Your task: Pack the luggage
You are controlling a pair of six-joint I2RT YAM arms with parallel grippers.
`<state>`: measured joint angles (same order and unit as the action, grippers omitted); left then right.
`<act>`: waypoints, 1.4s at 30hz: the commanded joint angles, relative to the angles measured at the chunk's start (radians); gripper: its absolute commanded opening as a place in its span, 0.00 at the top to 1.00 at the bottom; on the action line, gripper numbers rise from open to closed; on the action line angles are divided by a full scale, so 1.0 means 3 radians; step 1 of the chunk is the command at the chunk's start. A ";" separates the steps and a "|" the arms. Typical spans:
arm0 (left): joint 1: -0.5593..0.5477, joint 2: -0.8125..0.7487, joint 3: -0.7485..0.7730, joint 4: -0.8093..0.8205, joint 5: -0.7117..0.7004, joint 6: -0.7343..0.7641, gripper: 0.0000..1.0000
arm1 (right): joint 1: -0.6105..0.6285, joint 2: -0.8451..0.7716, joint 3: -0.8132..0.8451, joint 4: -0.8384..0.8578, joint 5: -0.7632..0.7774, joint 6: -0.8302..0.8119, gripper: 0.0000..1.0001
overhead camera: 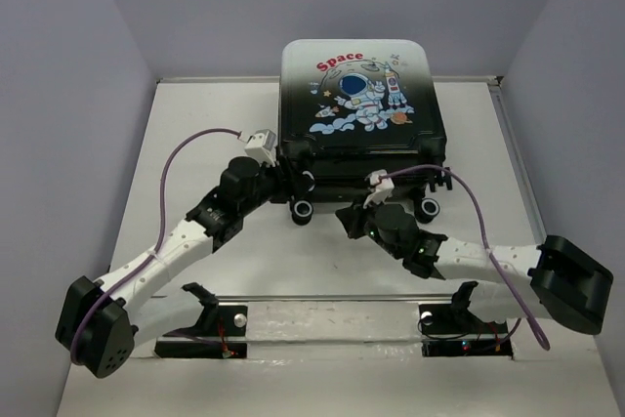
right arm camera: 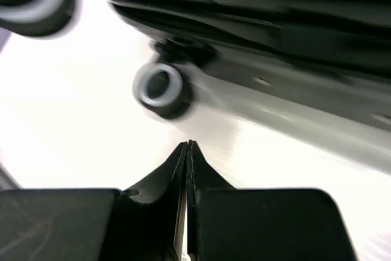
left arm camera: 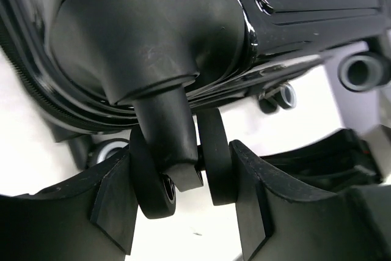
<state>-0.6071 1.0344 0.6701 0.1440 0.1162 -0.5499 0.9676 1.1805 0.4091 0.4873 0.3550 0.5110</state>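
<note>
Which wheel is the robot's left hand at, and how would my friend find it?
Find the black-to-white hard-shell suitcase with the astronaut print, lying flat at the far middle of the white table. Go to its near-left corner: the twin black caster wheel there sits between the left gripper's fingers, while the other wheels stand free.

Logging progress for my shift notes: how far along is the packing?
Done: the luggage lies closed, print up. In hand: the left fingers clamp one wheel; the right fingers are shut, empty, near its edge. Left: fastening, which I cannot confirm.
</note>
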 commanded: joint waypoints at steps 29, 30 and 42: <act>-0.0308 -0.0477 0.0022 0.0445 0.0600 -0.0187 0.94 | -0.0183 -0.0826 0.0313 -0.2055 0.1353 0.0271 0.43; -0.0308 -0.0472 0.0006 0.0456 0.0600 -0.0192 0.94 | -0.0239 -0.0806 0.0324 -0.2024 0.1348 0.0235 0.43; -0.0308 -0.0462 -0.0045 0.0491 0.0656 -0.0212 0.94 | -0.0710 -0.0397 0.0359 -0.0945 0.0744 -0.0517 0.47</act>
<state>-0.6621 0.9653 0.6453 0.1089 0.1455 -0.6739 0.7704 1.0409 0.4774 0.0311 0.6418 0.4606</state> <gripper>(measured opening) 0.636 0.546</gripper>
